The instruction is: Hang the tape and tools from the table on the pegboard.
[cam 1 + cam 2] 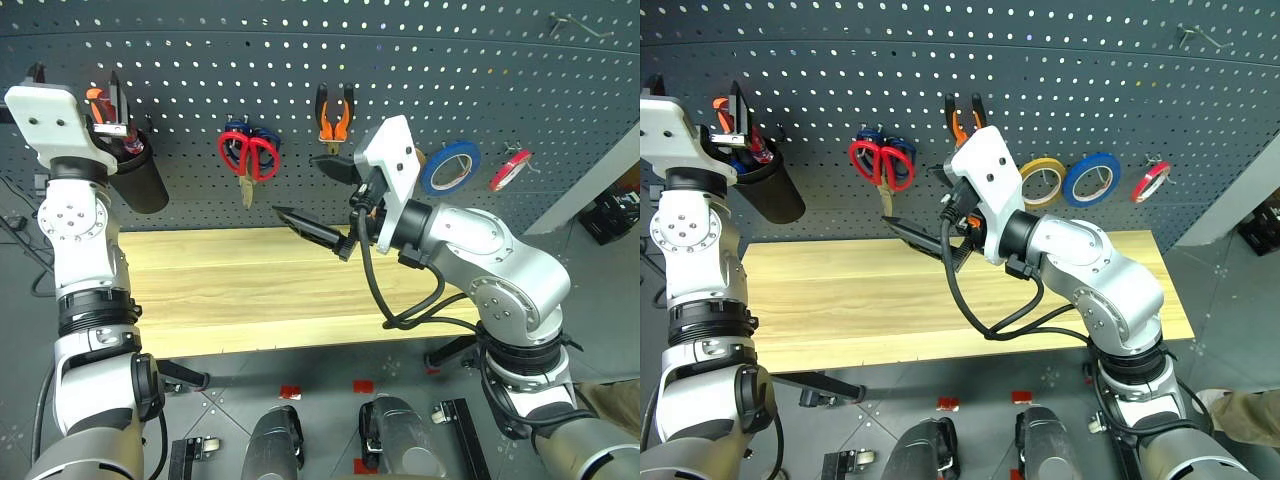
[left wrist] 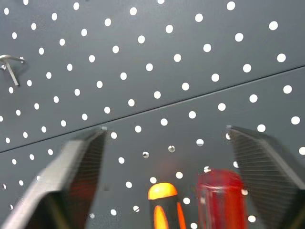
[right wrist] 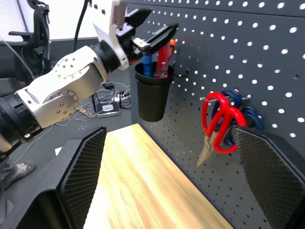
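**Left pincer open over the cup, screwdriver below it**

My left pincer (image 3: 145, 33) stood wide open right above the black cup (image 1: 140, 178) on the pegboard (image 1: 300, 80), holding nothing. The red screwdriver (image 3: 162, 59) stood upright in that cup, handle up, straight below my left fingertips (image 2: 81, 167) and between them. My right pincer (image 1: 310, 195) was also open and empty, over the table (image 1: 240, 290), well to the right of the cup. Right of the cup hung the red scissors (image 1: 255, 155), then the pliers (image 1: 334, 115), and farthest the red tape (image 1: 510, 170). The table looked bare, so I judged the hanging about done. My left arm was the nearer one; it needed only to lift clear along the screwdriver's upright axis.
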### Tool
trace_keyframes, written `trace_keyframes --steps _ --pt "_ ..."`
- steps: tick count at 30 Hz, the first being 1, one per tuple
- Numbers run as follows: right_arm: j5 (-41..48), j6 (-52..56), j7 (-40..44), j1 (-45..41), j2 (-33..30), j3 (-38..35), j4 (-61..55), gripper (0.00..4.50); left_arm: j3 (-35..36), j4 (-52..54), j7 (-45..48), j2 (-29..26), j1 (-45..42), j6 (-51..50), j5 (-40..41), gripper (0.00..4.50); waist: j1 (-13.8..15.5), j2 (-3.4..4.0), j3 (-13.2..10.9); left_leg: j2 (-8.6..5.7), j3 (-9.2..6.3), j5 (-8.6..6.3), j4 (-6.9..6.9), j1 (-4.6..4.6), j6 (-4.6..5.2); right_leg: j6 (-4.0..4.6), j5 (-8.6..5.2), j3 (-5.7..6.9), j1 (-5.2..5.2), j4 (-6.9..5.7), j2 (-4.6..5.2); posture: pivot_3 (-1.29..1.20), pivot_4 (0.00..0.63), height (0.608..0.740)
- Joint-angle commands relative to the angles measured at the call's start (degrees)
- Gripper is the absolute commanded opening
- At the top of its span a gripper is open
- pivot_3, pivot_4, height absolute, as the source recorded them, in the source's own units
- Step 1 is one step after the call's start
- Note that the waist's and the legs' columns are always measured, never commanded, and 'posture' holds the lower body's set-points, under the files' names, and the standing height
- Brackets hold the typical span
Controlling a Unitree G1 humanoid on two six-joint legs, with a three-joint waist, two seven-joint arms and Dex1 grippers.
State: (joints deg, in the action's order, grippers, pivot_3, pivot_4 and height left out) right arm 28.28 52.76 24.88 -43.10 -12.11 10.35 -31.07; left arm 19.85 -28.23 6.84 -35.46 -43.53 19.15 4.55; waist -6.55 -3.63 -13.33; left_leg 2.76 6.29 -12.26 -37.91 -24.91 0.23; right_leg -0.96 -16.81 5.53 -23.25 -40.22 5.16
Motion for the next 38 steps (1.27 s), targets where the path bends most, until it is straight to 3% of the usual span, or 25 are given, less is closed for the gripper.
trace_keyframes --steps 1,12,16,20,24,27,38 --pt "0.21 -1.79 0.11 0.37 -0.31 -0.48 -1.46 4.5 -0.74 10.8 1.0 0.04 1.57 -0.46 0.87 4.38 0.0 0.0 0.0 0.0 0.0 0.0 0.0 0.0 0.0 0.0 0.0 0.0 0.0 0.0 0.0 -0.22 0.146 0.74" --pt "0.41 -4.22 1.1 4.38 -1.83 -0.64 -1.65 4.5 -0.94 39.7 6.54 1.85 22.98 -22.98 8.12 4.38 -0.27 0.34 0.92 0.04 -0.02 0.0 0.02 0.06 0.0 0.0 0.0 -0.08 0.01 -0.1 -0.04 -0.18 0.145 0.74" --pt "-0.04 -5.57 2.2 6.68 -2.78 0.29 -2.05 4.5 0.07 45.55 5.73 3.86 30.84 -30.29 10.29 4.38 0.05 0.4 1.42 0.03 -0.04 0.0 0.01 0.12 0.01 0.04 0.02 -0.1 0.05 -0.18 -0.03 -0.18 0.143 0.74" --pt "-2.33 -9.2 3.0 11.25 -4.56 1.99 -1.7 4.5 1.24 46.35 -0.84 6.39 34.93 -43.5 9.05 4.38 0.3 0.47 1.68 0.02 -0.08 0.02 -0.01 0.14 0.04 0.04 0.02 -0.09 0.06 -0.25 -0.04 -0.17 0.134 0.74" --pt "-8.55 -18.44 2.01 19.33 -5.77 4.09 2.37 4.5 2.78 46.1 -4.88 9.07 38.85 -44.84 6.27 4.38 0.7 0.39 2.31 -0.01 -0.08 0.02 -0.01 0.14 0.06 0.04 0.02 -0.12 0.06 -0.27 -0.04 -0.16 0.125 0.74" --pt "-17.07 -29.58 -4.1 25.36 -4.26 4.04 11.24 4.5 3.88 44.1 -2.88 9.3 41.84 -41.71 6.29 4.38 1.04 0.35 2.94 0.01 -0.07 0.02 0.0 0.15 0.05 0.04 0.02 -0.11 0.06 -0.23 -0.04 -0.15 0.118 0.74" --pt "-25.15 -46.67 -12.98 28.94 -1.8 -4.4 33.51 4.5 4.8 39.24 -3.96 12.77 45.25 -38.38 4.72 4.38 1.54 0.48 3.89 0.02 -0.06 0.09 0.0 0.21 0.12 0.18 0.11 -0.16 0.07 -0.26 -0.08 -0.14 0.1 0.74"
